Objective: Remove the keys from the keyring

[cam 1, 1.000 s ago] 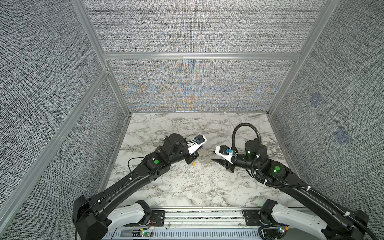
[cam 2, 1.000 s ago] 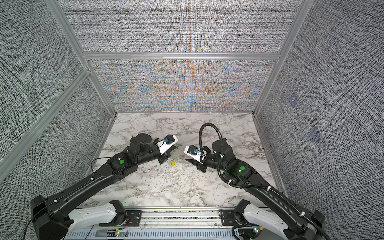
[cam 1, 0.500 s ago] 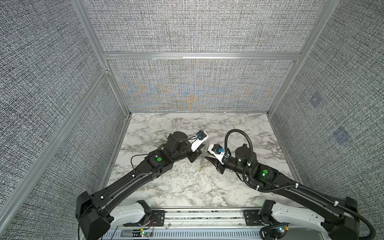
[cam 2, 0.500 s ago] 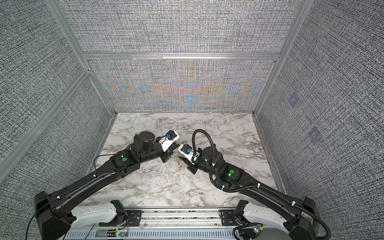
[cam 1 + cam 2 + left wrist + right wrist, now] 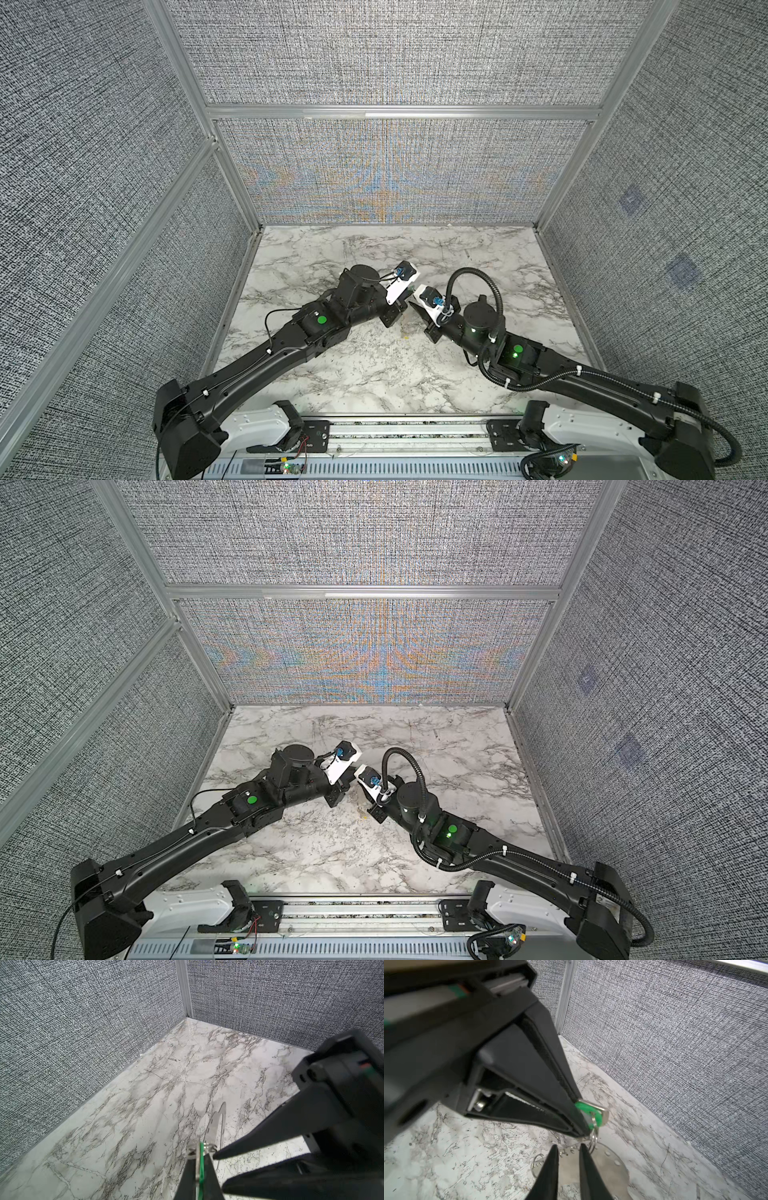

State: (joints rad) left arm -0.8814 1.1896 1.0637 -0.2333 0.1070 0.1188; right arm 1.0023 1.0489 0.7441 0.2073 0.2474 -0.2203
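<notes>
My left gripper (image 5: 200, 1153) is shut on the green-tagged key (image 5: 588, 1112); its tag shows edge-on between the fingers (image 5: 201, 1167). A thin wire ring (image 5: 594, 1136) links this key to the keyring (image 5: 608, 1165), a flat grey plate hanging just over the marble. The keyring (image 5: 216, 1124) also shows in the left wrist view. My right gripper (image 5: 569, 1150) sits at the keyring's ring-lined edge, its jaws narrowly apart with the plate showing in the gap. I cannot tell whether they touch it. In both top views the two grippers meet mid-table (image 5: 409, 313) (image 5: 353, 800).
An empty wire ring (image 5: 537, 1162) hangs on the keyring beside my right fingers. A tiny yellowish speck (image 5: 365, 817) hangs under the grippers. Grey fabric walls (image 5: 395, 174) enclose the table on three sides.
The right arm has swung left, up to the left gripper, and its jaws have narrowed. The left gripper has shifted slightly right, still holding the green key.
</notes>
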